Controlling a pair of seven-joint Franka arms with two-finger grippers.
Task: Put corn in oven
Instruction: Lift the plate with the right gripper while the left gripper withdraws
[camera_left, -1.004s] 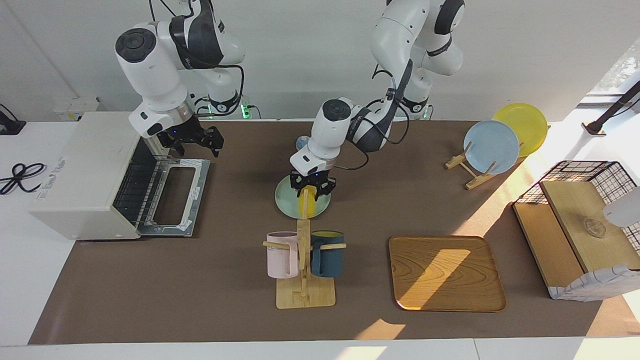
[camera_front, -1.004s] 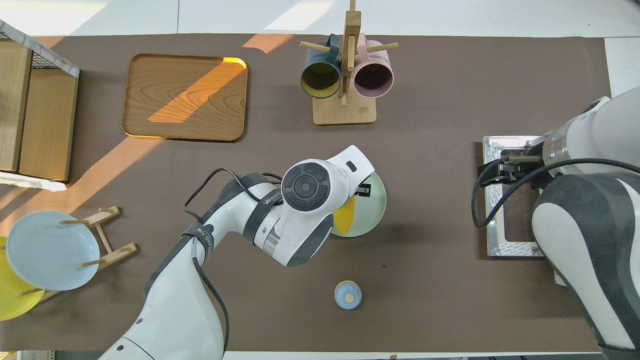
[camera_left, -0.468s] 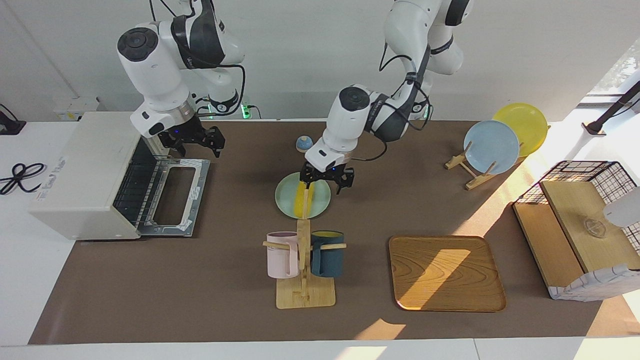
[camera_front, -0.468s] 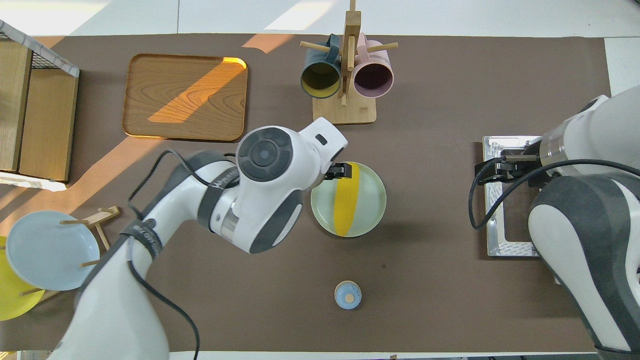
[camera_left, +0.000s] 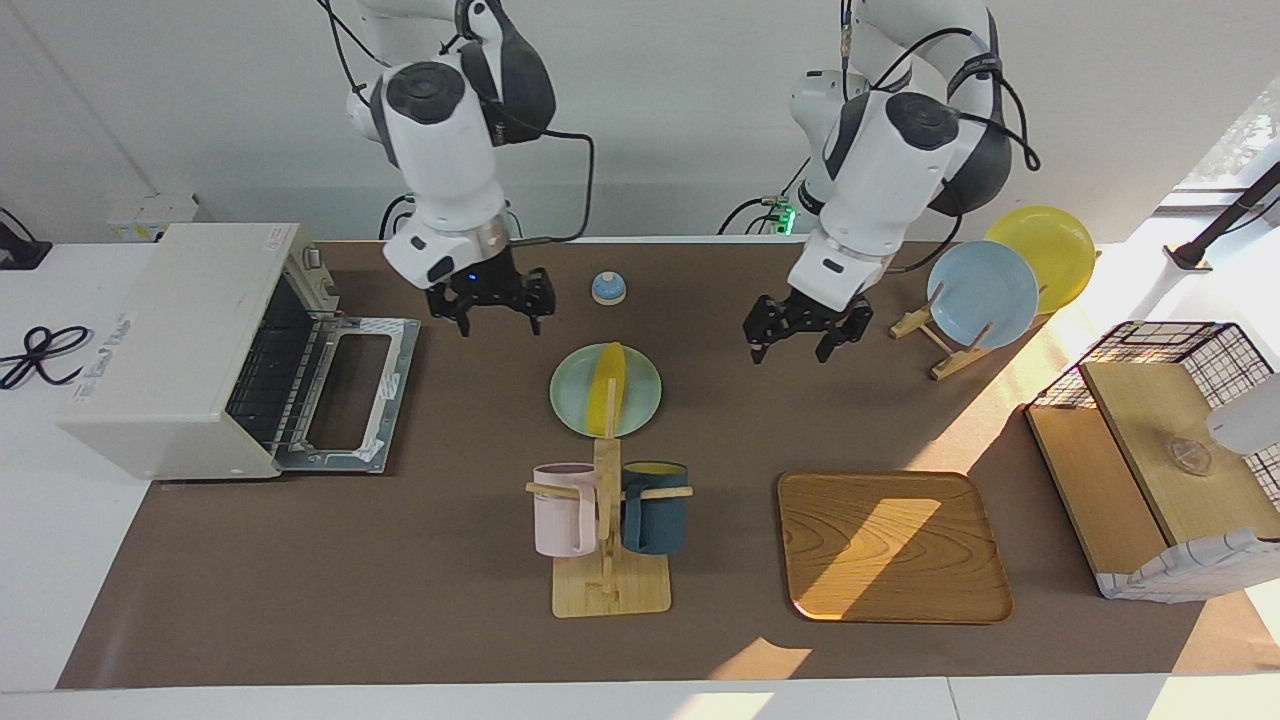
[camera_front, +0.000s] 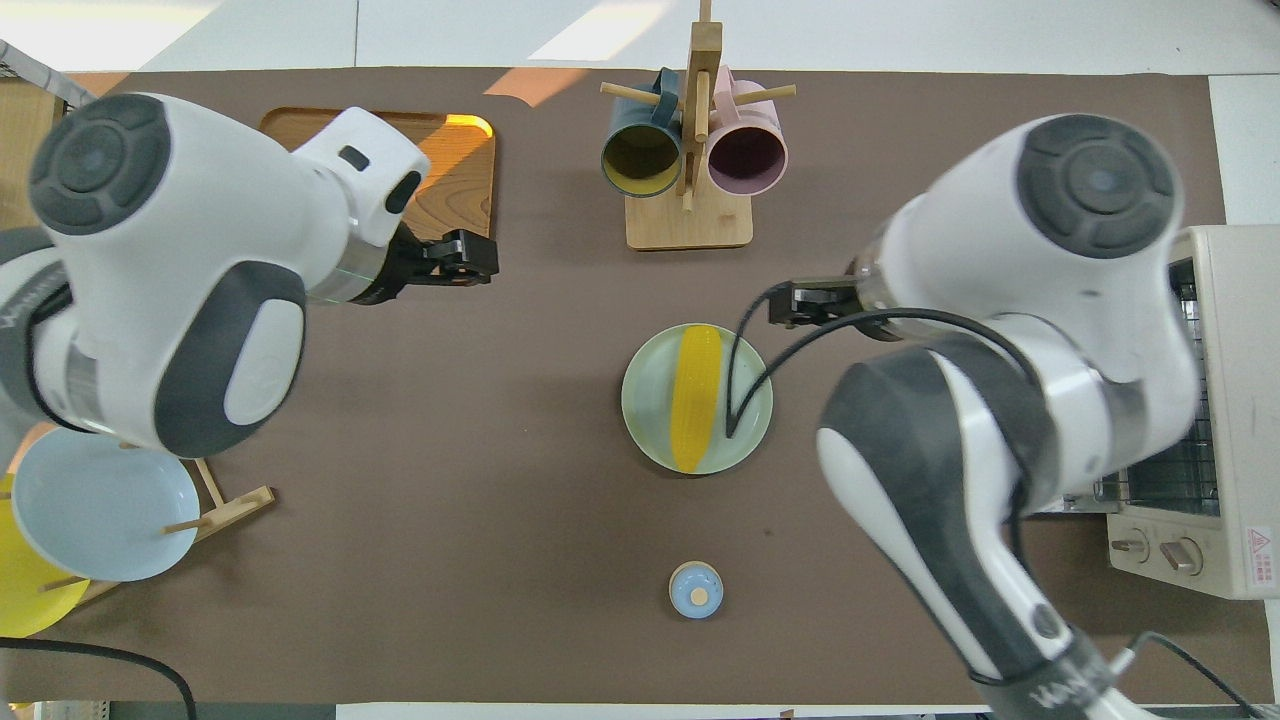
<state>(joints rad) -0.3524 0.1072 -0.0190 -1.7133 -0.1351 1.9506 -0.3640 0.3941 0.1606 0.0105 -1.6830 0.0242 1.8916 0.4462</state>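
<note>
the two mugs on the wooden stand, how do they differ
The pink mug is pale, with a dark purplish inside in the overhead view; the blue mug is dark teal with a yellow inside. The pink one hangs toward the right arm's end, the blue toward the left arm's. Both hang sideways on pegs of the stand, similar in size.

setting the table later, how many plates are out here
3: a pale green plate under the corn mid-table, and a blue plate and a yellow plate standing in the wooden rack toward the left arm's end.
</note>
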